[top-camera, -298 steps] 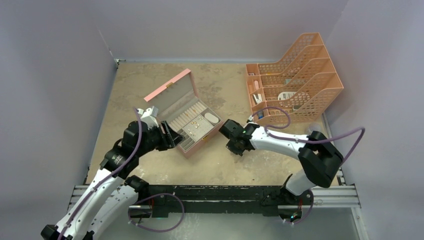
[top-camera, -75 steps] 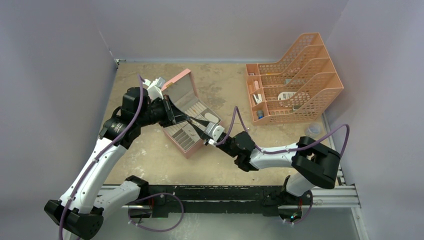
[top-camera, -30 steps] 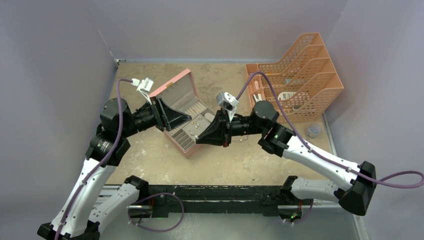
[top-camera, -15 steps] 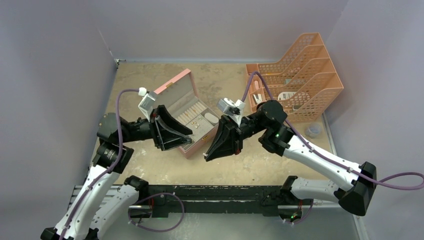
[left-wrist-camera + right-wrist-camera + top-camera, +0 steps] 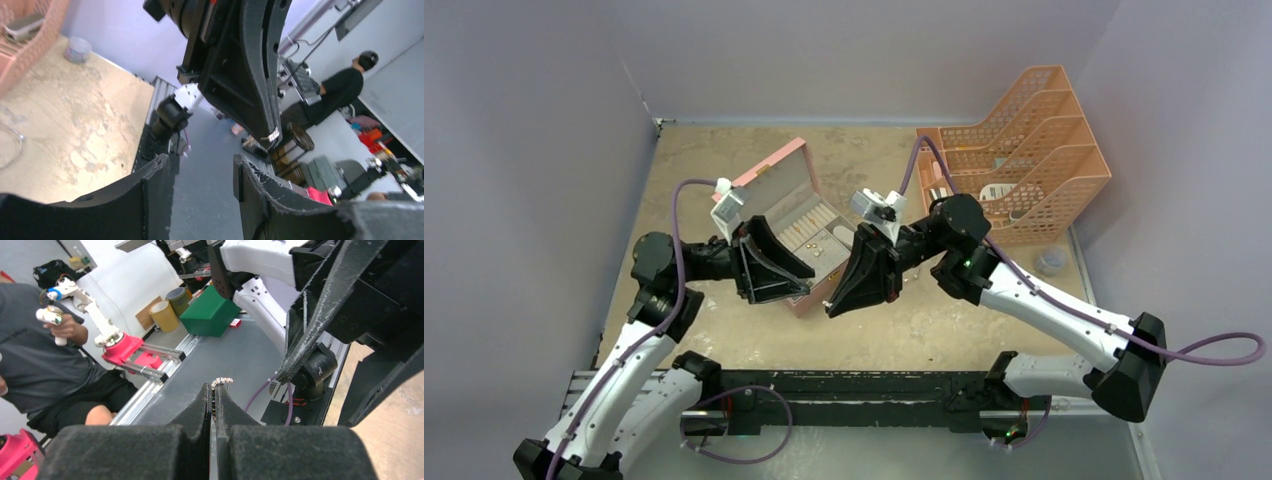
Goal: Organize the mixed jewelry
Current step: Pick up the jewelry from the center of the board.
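The pink box [image 5: 776,188], lid up, sits just past both hands. Left hand [image 5: 803,284] is spread apart, and the right hand [image 5: 831,308] facing it is pinched tight on a silvery chain piece [image 5: 221,381] at its tips.

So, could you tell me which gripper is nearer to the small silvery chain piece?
Right. The right gripper is shut on the silvery chain piece, pinched at its tips; the left gripper points towards it with open jaws, across a gap, not touching it.
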`<act>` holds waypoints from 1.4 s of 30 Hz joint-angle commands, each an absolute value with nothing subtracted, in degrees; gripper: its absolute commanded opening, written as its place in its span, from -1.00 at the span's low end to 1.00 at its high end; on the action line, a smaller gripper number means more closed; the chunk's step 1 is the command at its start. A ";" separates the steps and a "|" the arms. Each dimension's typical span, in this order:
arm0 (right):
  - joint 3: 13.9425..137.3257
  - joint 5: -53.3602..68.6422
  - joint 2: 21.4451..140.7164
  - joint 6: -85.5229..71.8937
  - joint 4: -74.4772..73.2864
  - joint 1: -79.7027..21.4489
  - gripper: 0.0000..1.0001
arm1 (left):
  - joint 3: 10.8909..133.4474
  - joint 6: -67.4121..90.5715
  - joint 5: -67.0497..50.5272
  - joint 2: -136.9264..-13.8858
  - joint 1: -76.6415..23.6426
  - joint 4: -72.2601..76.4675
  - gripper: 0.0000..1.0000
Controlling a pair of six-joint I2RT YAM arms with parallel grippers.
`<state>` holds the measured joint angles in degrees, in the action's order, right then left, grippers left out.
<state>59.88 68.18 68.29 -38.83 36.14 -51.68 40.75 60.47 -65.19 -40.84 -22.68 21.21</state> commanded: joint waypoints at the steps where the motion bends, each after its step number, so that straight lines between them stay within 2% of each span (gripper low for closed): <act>1: 61.01 63.59 68.03 -41.91 38.87 -51.08 -1.00 | 46.52 48.68 -53.93 -40.17 -23.03 9.63 -0.05; 3: 60.78 57.76 67.80 -38.65 31.60 -50.54 -1.00 | 50.24 44.20 -38.33 -39.98 -23.03 -5.95 -0.05; 5: 59.47 51.37 68.20 -36.53 25.63 -49.57 -1.00 | 51.26 44.19 -23.10 -39.08 -23.03 -15.36 -0.05; 7: 59.02 44.09 69.76 -32.55 18.51 -48.75 -1.00 | 49.69 45.49 -17.71 -38.26 -23.03 -17.75 -0.04; 10: 59.32 31.20 70.31 -15.82 8.15 -48.69 -1.00 | 47.04 49.01 -23.24 -39.25 -23.03 -16.41 -0.03; 16: 55.18 20.77 65.17 8.90 9.72 -52.31 -1.00 | 45.65 58.64 -34.17 -44.77 -23.01 -16.91 -0.03; 20: 53.46 13.73 62.48 22.90 11.11 -58.79 -0.92 | 45.59 59.26 -27.57 -43.99 -22.94 -19.40 -0.03; 25: 58.24 -1.23 68.25 35.73 0.48 -67.13 -0.86 | 44.60 61.60 -16.64 -40.56 -22.94 -21.79 -0.03; 28: 59.75 -10.97 71.34 39.55 -5.45 -68.89 -0.92 | 44.45 61.64 -14.83 -38.59 -22.94 -21.12 -0.03; 31: 60.37 -14.96 71.47 39.86 -6.49 -68.91 -0.98 | 44.76 60.76 -16.16 -38.02 -22.94 -20.29 -0.03; 42: 57.04 -11.54 66.15 40.19 3.98 -68.95 -1.00 | 45.09 59.76 -30.08 -40.08 -22.94 -17.71 0.06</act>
<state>57.71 -11.07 68.71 38.68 -1.85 -68.84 44.36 60.31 -23.64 -40.07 -22.96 -21.96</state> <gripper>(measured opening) 0.009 0.518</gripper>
